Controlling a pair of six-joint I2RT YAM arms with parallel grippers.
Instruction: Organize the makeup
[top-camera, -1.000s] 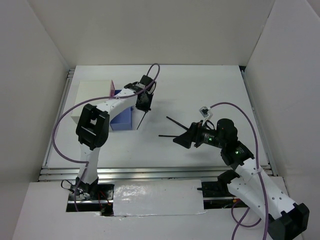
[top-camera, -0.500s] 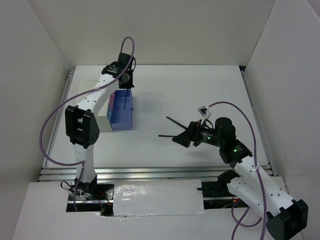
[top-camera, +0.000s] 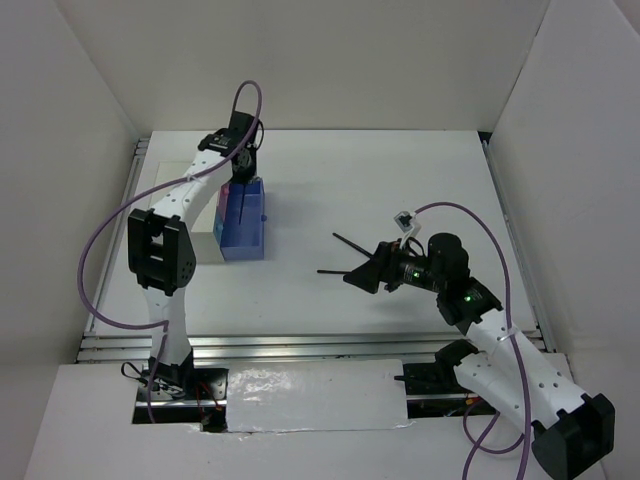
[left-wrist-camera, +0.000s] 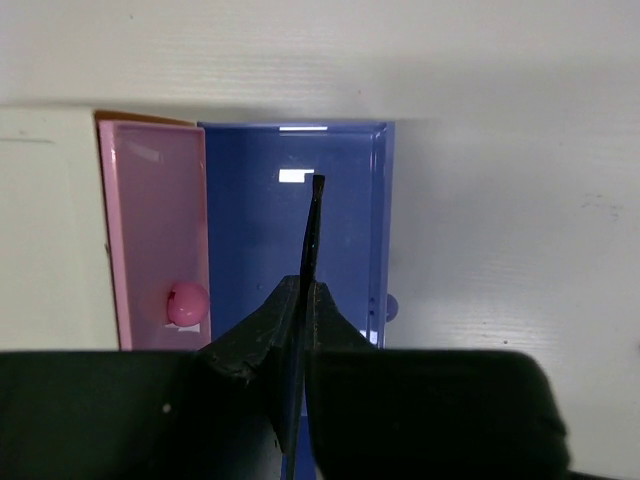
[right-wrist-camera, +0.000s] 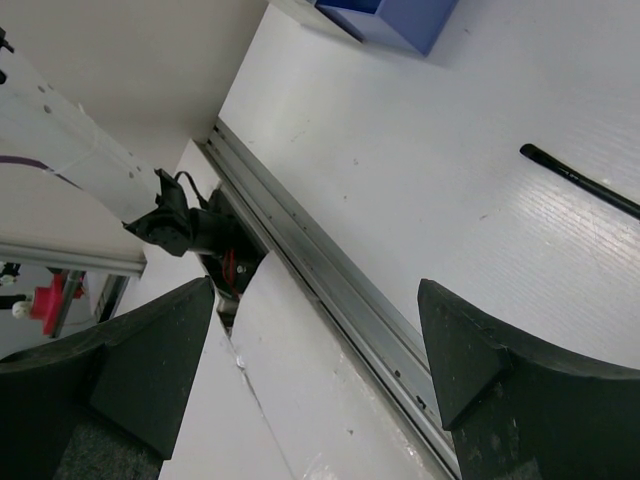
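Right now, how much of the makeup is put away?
Just starting, it looks like. The blue drawer is pulled open, and nothing lies in the part that shows. The left gripper pinches a thin black pencil right above that drawer, not dropped yet. A far pencil and a near pencil lie on the table by the open right gripper, waiting their turn.

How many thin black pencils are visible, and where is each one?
3. The held pencil is in the left hand, over the blue drawer. The far pencil and the near pencil lie on the table. More may be hidden.
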